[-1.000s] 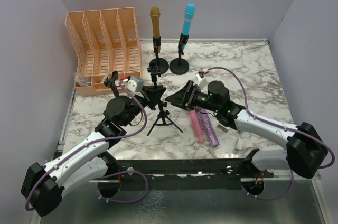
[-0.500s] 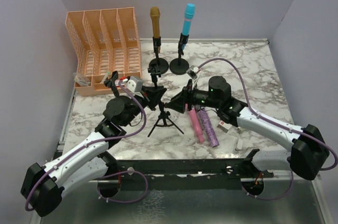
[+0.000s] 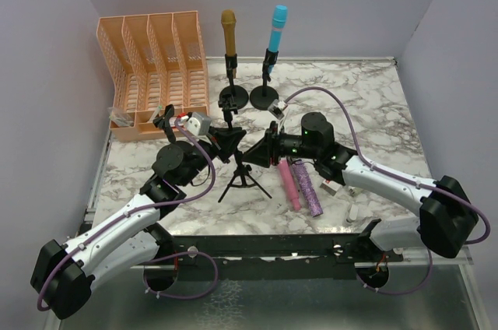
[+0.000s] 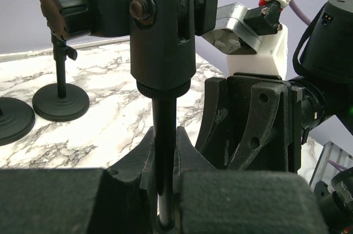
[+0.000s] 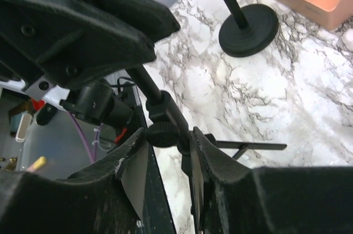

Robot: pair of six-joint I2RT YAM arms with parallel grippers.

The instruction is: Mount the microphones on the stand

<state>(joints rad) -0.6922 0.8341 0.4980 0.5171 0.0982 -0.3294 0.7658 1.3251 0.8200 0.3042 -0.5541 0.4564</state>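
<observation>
Top external view: my left gripper (image 3: 228,142) holds the pole of the empty tripod stand (image 3: 243,180) near the table's (image 3: 366,96) middle; my right gripper (image 3: 261,152) meets the same stand from the other side. The gold microphone (image 3: 228,30) and blue microphone (image 3: 278,26) already sit upright on two round-base stands (image 3: 264,97) at the far edge; the pink microphone (image 3: 289,182) and purple microphone (image 3: 309,189) lie side by side on the marble, just right of the tripod.

Left wrist view: the left gripper (image 4: 165,159) is closed on the thin pole (image 4: 164,134), below the clip head (image 4: 161,30); the right arm's fingers (image 4: 251,121) stand close alongside.

Right wrist view: the right gripper (image 5: 167,136) is part open, its fingers either side of a knurled collar (image 5: 161,133) on the pole; I cannot tell whether the pads touch it.

Risks, as I judge them: two grippers crowd one slender pole, so a misaligned close could bring finger against finger, or twist the stand and lift a tripod leg; turning the collar against a weak left hold could spin the whole stand; a swing of the right arm could roll the two loose microphones.
</observation>
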